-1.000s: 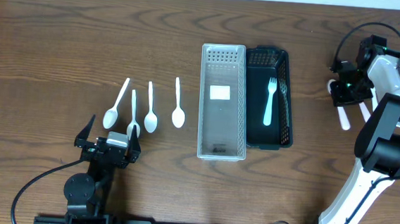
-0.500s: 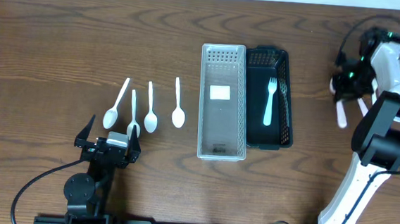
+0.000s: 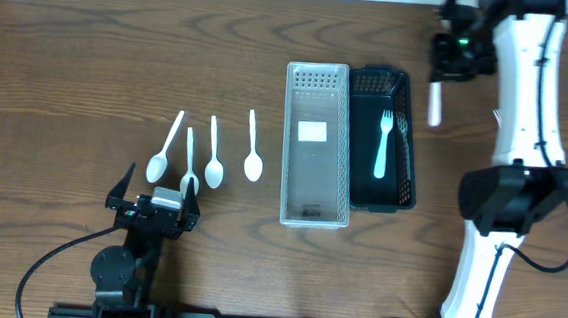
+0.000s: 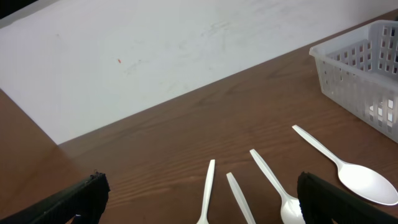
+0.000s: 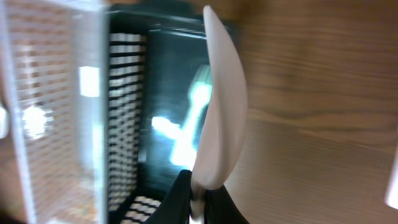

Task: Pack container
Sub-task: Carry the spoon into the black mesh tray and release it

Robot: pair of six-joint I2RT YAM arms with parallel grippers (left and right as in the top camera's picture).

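My right gripper (image 3: 459,53) is shut on a white plastic utensil (image 3: 434,99) and holds it in the air just right of the far end of the black basket (image 3: 410,148). In the right wrist view the utensil (image 5: 221,99) stands up from the shut fingers (image 5: 198,202), with the black basket (image 5: 127,93) and a white fork (image 5: 186,134) behind it. The same fork (image 3: 382,141) lies in the black basket. The clear basket (image 3: 290,149) stands next to it on the left. My left gripper (image 3: 155,208) is open and empty, near several white spoons (image 3: 213,164).
The left wrist view shows my open fingers (image 4: 205,202) around the spoon handles, a spoon (image 4: 360,183) to the right and the clear basket (image 4: 367,68) at far right. A white label (image 3: 312,132) lies in the clear basket. The table's far edge is close behind my right gripper.
My right arm has swung up and to the left with the white utensil, from the table's right side to beside the black basket's far end. The left arm has not moved.
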